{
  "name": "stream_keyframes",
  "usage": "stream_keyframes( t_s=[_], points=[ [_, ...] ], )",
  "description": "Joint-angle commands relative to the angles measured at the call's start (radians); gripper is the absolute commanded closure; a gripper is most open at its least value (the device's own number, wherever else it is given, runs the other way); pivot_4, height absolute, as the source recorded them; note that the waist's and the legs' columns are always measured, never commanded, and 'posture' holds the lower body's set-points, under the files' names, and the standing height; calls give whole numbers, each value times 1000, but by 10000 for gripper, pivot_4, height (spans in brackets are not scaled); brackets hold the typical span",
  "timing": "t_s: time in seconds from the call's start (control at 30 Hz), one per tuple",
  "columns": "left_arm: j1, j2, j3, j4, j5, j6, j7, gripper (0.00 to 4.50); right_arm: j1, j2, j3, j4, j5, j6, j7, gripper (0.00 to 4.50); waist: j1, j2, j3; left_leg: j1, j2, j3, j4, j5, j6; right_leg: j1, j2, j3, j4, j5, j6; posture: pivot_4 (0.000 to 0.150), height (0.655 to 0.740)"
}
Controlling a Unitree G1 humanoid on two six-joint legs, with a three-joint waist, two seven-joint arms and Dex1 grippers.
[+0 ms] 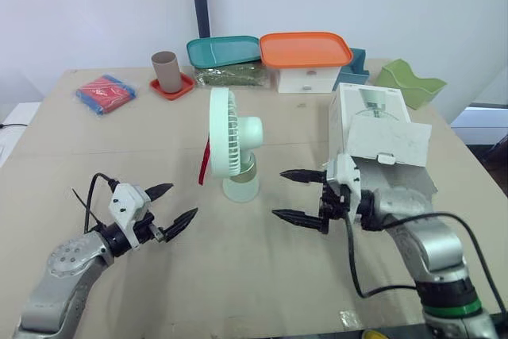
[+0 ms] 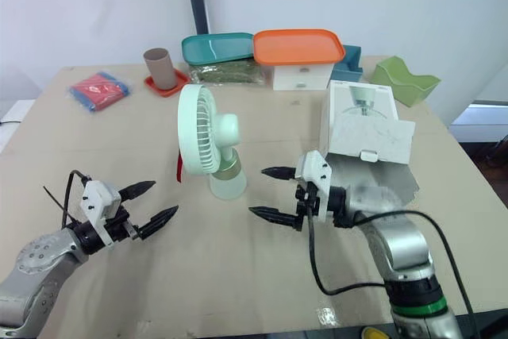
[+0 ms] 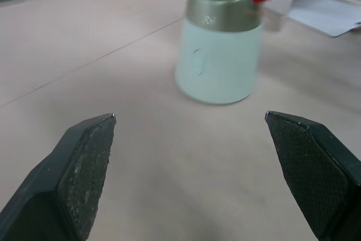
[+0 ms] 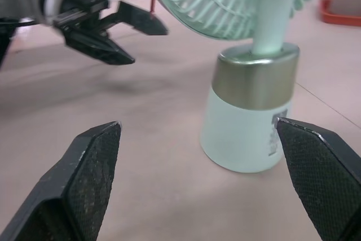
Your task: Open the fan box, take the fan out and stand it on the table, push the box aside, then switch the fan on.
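The pale green fan stands upright on its base near the middle of the table, out of its box, with a red tag hanging by its grille. The white box lies just to the robot's right of the fan, its flap open and tipped toward the front edge. The left gripper hovers low over the table on the fan's left, jaws spread wide and empty. The right gripper hangs on the other side, just in front of the box, its jaws also wide apart and holding nothing, its fingertips near the fan's base but not touching it. Along the back sit a brown cup, a teal tray and an orange-lidded container.
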Motion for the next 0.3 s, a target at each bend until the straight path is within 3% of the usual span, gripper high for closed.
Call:
stream_keyframes(
  t_s=[0.03, 0.23, 0.3],
  points=[
    [18, -37, -21, -20, 58, -11, 72, 0, 121, 58, -14, -47, -89, -83, -174, 321, 2, -1, -1, 0, 0, 0, 0, 0, 0, 0, 0, 0, 0, 0, 0, 1500, 7400],
    [31, -98, -84, 49, 192, -55, 158, 0, 270, 198, -60, -38, -122, -131, -399, 321, 8, -1, -1, 1, 0, 1, 0, 1, -1, 0, 0, 2, 0, 0, 1, 1500, 7400],
    [28, -106, -103, 62, 221, -65, 170, 0, 299, 196, -42, -28, -146, -172, -399, 321, 7, -1, -1, 1, 0, 1, 0, 1, -1, 0, 1, 2, 0, 0, 1, 1500, 7400]
  ],
)
